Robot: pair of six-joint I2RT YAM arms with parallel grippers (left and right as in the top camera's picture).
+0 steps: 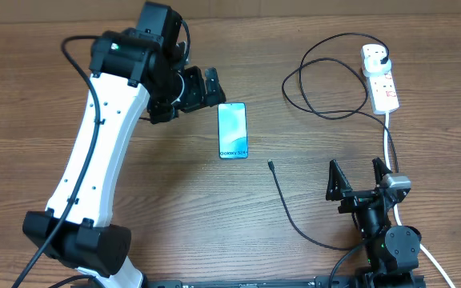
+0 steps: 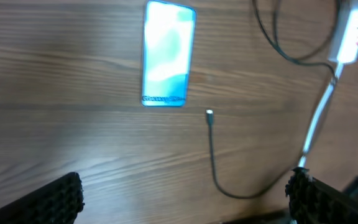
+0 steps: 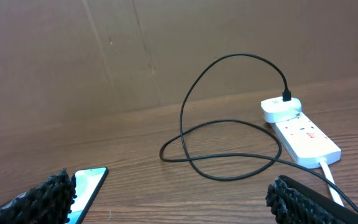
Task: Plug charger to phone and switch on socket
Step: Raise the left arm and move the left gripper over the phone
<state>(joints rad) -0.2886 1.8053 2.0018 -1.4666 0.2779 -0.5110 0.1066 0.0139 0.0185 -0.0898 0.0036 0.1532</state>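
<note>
- Both pincers are gaping wide, holding nothing: left gripper (image 1: 202, 88) hovering just beside the phone (image 1: 232, 130), right gripper (image 1: 358, 180) sitting near the cable.
- Charger (image 1: 278, 186) is lying loose, its tip near the phone and unplugged; the far end is sitting in the socket (image 1: 381, 80).
- Looks like plugging-in isn't started; the next move is calling for a pinch just behind the tip.

Overhead looks straight down; wrist views sit lower, apparently tilted, sharing the phone (image 1: 232, 130).

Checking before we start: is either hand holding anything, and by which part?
Nothing is held. The left hand and right hand are open and empty; the thin black charger cable lies untouched.
</note>
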